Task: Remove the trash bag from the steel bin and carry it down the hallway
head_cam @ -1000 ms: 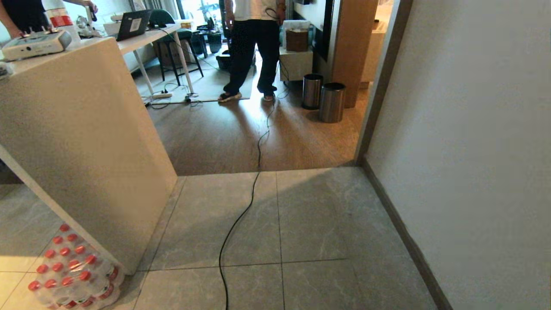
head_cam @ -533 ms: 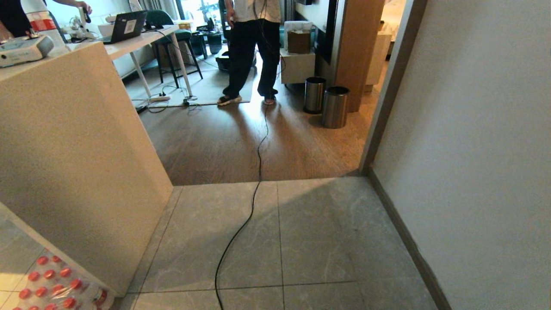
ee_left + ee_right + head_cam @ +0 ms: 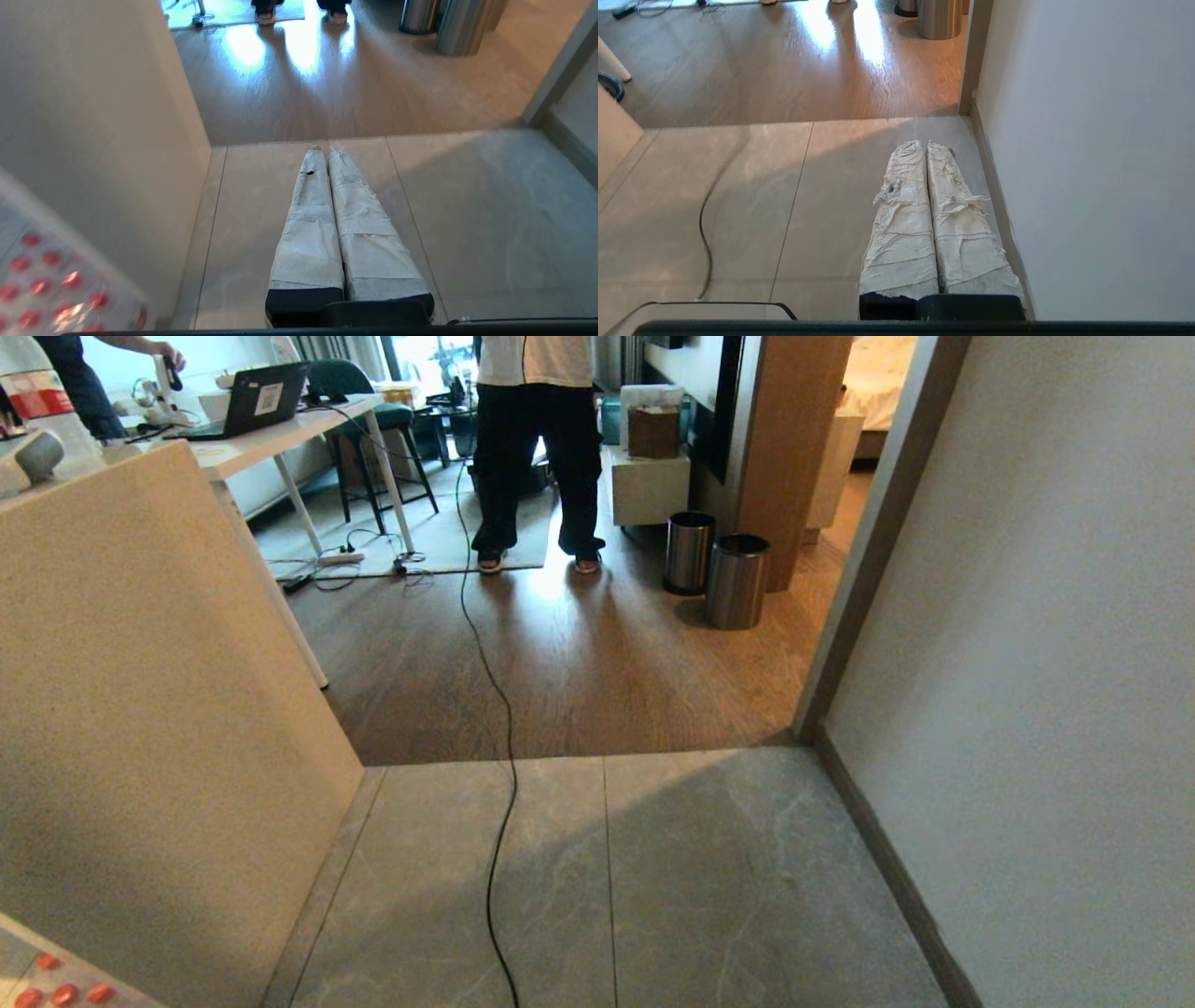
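Two small steel bins stand side by side on the wood floor of the room ahead, the nearer steel bin [image 3: 736, 582] and a second one [image 3: 689, 554] just behind it. No trash bag shows in either from here. I am on the grey tiles of the hallway [image 3: 728, 877], well short of the bins. My left gripper [image 3: 323, 148] is shut and empty, its white-wrapped fingers pressed together above the tiles. My right gripper [image 3: 923, 142] is also shut and empty, close to the right wall. Neither arm shows in the head view.
A pale counter block [image 3: 140, 709] fills the left side and a plain wall [image 3: 1027, 663] the right. A black cable [image 3: 504, 784] runs along the floor ahead. A person [image 3: 537, 448] stands on the wood floor left of the bins. Red-capped bottles [image 3: 42, 280] lie by the counter.
The whole view has shifted as the camera advanced toward the room; the bottle pack has slid nearly out at lower left. The person has stepped and the cable lies further left.
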Controlling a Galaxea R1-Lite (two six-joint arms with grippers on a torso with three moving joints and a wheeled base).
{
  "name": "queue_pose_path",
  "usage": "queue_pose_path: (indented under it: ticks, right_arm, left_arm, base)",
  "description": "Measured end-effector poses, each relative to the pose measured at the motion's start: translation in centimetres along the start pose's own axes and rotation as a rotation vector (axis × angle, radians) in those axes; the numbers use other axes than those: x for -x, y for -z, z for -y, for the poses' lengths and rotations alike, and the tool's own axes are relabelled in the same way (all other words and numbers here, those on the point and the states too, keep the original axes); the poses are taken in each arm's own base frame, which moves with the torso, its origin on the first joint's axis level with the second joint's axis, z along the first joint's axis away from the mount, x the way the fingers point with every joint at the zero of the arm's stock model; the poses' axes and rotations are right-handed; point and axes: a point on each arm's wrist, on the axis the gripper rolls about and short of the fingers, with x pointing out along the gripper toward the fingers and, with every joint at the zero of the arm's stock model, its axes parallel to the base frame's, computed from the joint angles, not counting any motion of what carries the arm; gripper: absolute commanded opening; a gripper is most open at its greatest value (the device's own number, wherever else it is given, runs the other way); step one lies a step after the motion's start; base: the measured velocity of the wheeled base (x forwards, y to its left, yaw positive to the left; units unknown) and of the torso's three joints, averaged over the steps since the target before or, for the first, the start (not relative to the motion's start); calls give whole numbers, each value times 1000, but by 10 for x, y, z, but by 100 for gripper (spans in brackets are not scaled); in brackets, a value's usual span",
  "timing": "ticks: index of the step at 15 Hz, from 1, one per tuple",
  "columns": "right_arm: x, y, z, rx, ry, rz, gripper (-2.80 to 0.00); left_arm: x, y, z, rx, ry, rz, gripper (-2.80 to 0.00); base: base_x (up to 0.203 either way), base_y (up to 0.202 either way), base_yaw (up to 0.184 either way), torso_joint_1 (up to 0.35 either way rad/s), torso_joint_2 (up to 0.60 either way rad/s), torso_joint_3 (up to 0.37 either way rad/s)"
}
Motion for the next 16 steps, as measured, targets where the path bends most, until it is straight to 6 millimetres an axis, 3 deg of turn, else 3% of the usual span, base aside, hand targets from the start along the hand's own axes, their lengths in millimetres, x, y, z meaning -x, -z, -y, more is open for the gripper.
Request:
queue_pose_path:
  ticks: [16]
  right_arm:
    - [0,0,0,0,0,0,-280]
  left_arm:
    - [0,0,0,4,0,-1,-280]
  base:
    - [193,0,2,2,2,2]
